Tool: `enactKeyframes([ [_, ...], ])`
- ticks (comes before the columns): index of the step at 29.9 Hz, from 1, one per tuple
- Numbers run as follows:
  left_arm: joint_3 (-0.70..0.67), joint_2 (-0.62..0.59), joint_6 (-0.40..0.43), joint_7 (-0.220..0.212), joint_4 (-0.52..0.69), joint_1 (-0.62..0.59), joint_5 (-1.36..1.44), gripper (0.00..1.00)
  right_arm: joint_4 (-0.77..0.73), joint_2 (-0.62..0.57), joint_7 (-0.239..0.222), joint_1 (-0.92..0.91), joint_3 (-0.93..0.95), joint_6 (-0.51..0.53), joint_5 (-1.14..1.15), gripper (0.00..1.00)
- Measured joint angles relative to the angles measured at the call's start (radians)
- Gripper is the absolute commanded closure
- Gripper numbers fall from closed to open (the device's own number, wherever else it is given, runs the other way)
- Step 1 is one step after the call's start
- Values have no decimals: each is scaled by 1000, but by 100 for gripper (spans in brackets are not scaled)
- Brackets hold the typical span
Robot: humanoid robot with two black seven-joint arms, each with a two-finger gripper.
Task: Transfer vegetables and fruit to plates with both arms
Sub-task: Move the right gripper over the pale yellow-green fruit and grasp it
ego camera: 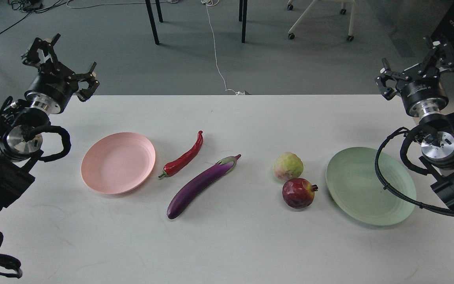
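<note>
Nothing moved yet: pink plate [118, 163] and green plate [370, 185] bare, eggplant [201, 185], chili [183, 156], pomegranate [298, 193], yellow-green fruit [288, 166] on the table [227, 244] (both grippers, left [59, 63] and right [418, 65], raised, jaws spread, holding nothing)

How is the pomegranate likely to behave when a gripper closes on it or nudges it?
The pomegranate looks round, so a nudge would probably set it rolling, perhaps into the yellow-green fruit just behind it. Its skin looks glossy, so the fingers may slip off-centre. It seems firm rather than soft, likely holding its shape.

Arms: black, jointed; left arm [10, 134], right arm [443, 150].
Wrist rings: silver metal.
Cables: black, looped beside wrists.
Grippers: black, claw-like; right housing carries white lettering.
</note>
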State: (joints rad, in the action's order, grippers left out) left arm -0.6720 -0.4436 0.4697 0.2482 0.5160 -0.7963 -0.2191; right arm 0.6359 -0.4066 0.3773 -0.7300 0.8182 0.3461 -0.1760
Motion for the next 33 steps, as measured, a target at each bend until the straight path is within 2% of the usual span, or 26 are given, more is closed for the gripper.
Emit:
enactKeyframes([
  [5, 1, 6, -43, 1, -2, -6, 2, 2, -2, -12, -4, -61, -91, 10, 6, 1],
  [9, 0, 6, -44, 0, 0, -7, 3, 2, -3, -39, -6, -175, -254, 11, 6, 1],
  [19, -16, -10, -19, 3, 1, -1, -1, 2, 46, -51, -2, -613, -972, 39, 21, 1],
  [26, -15, -17, -11, 3, 1, 0, -2, 2, 144, 53, 0, -847, -1314, 46, 238, 1],
  [33, -16, -22, -9, 4, 1, 0, -2, 2, 259, 204, 7, -934, -1600, 22, 508, 5],
])
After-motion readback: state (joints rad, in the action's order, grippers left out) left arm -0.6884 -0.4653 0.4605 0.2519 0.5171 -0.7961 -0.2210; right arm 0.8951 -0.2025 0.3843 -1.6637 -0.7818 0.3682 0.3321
